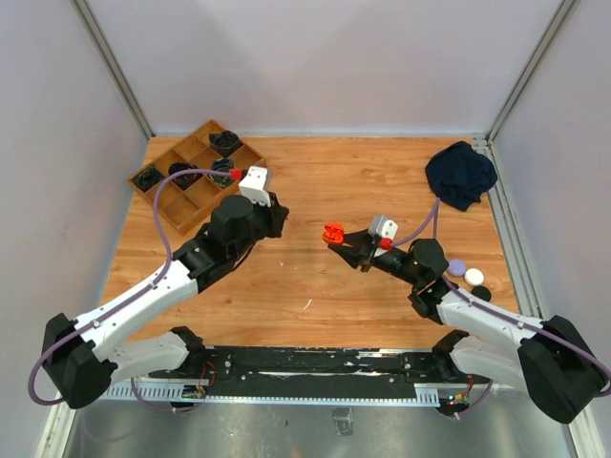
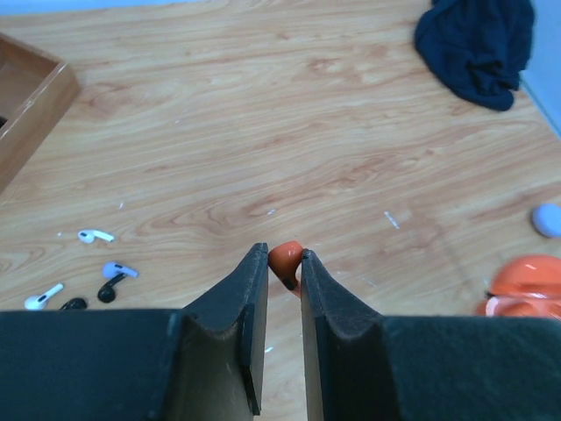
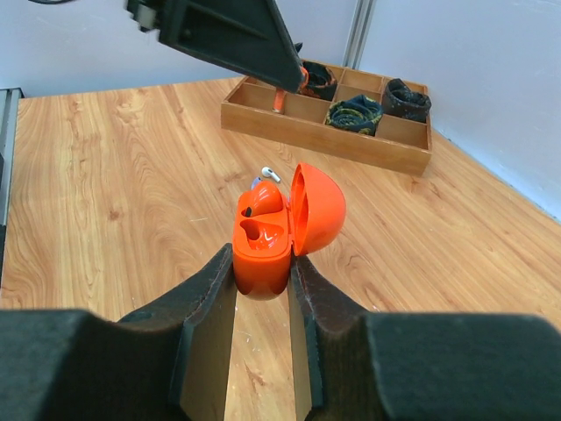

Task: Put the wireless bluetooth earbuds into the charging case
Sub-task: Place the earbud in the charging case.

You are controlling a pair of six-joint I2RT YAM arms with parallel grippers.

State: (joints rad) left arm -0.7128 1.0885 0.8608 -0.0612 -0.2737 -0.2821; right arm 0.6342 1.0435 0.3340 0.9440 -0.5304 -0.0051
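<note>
My right gripper [image 3: 261,263] is shut on the base of an orange charging case [image 3: 261,250] and holds it upright above the table, lid [image 3: 317,209] open. One orange earbud [image 3: 263,202] sits in its far slot; the near slot is empty. My left gripper [image 2: 282,256] is shut on a second orange earbud [image 2: 286,260], pinched at the fingertips. In the top view the left gripper [image 1: 280,218] is left of the case [image 1: 333,233], apart from it. Several loose white, lavender and black earbuds [image 2: 95,235] lie on the table left of the left gripper.
A wooden divided tray [image 1: 196,172] with dark items stands at the back left. A dark cloth [image 1: 461,174] lies at the back right. Lavender [image 1: 457,266], white [image 1: 474,276] and black [image 1: 481,294] round cases lie by the right arm.
</note>
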